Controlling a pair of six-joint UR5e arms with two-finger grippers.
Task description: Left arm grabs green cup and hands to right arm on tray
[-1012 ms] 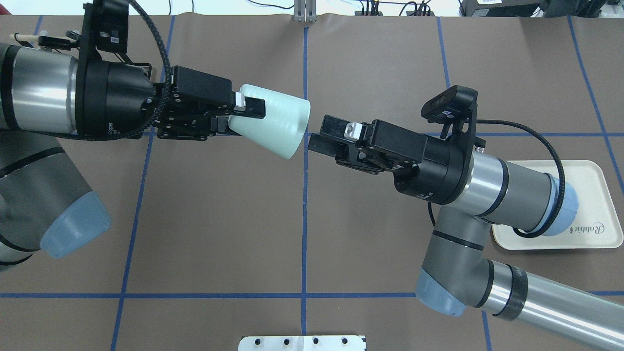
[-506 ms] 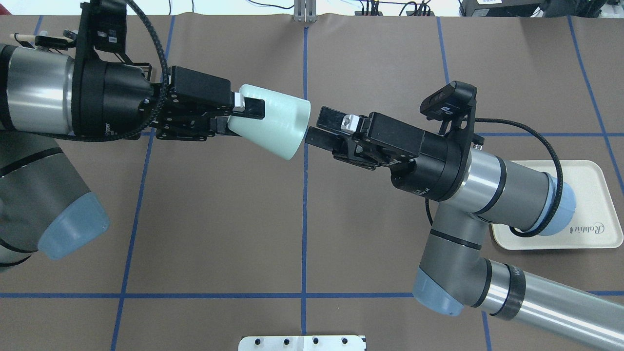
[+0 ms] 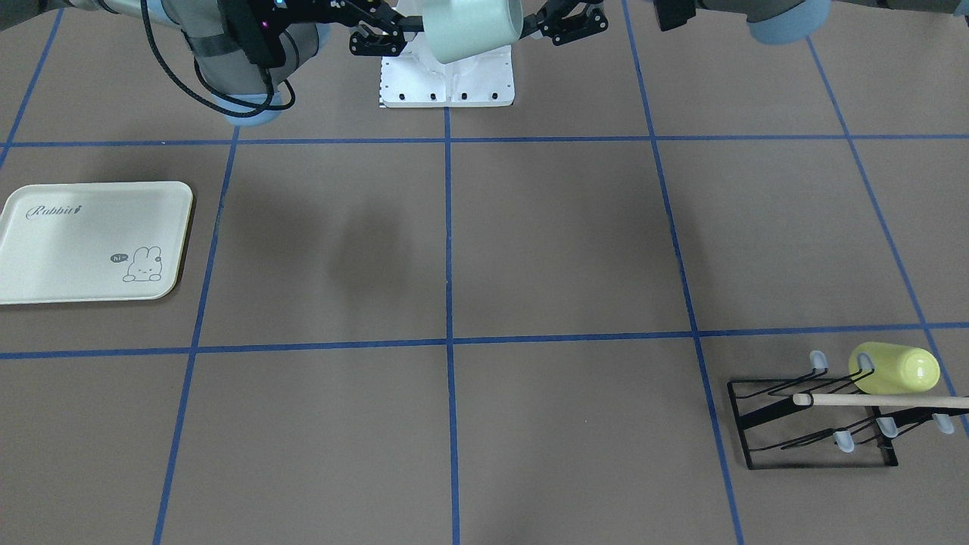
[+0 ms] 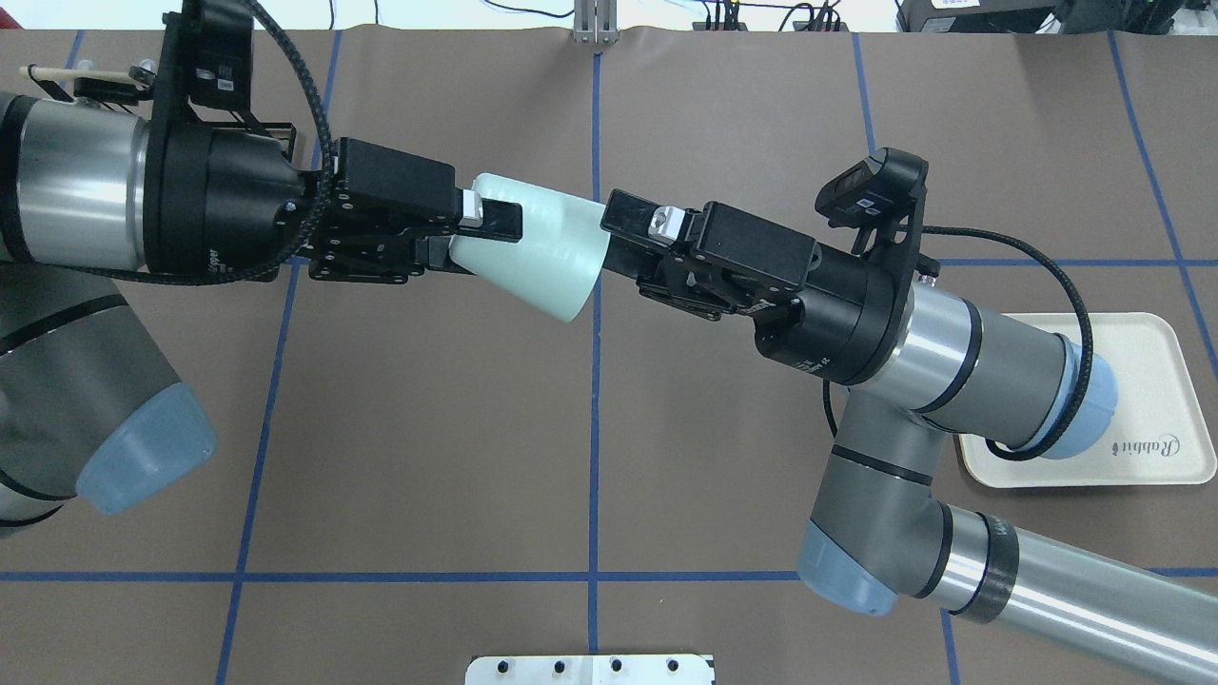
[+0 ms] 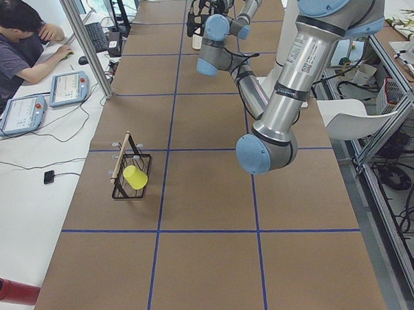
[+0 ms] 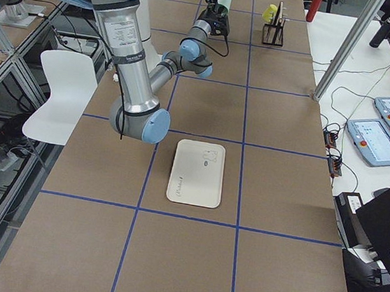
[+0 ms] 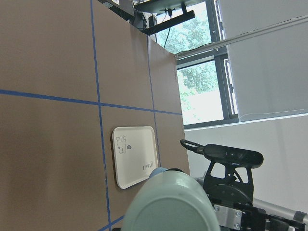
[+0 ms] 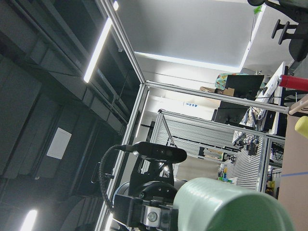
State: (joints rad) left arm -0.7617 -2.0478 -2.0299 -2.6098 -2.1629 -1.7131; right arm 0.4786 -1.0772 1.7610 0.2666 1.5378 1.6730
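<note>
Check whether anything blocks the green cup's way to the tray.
Nothing visible does. The green cup hangs in the left pincer above the table, the right pincer at its rim; in the front-facing view no object lies between it and the tray.

window (image 7: 204, 91) daylit | ceiling light strip (image 8: 98, 50) lit | white chair (image 6: 60, 92) beside table (image 4: 428, 428)

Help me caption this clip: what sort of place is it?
Probably a robotics lab: the left arm and right arm reach over a tape-gridded table, and an operator sits beside it with teach pendants.
</note>
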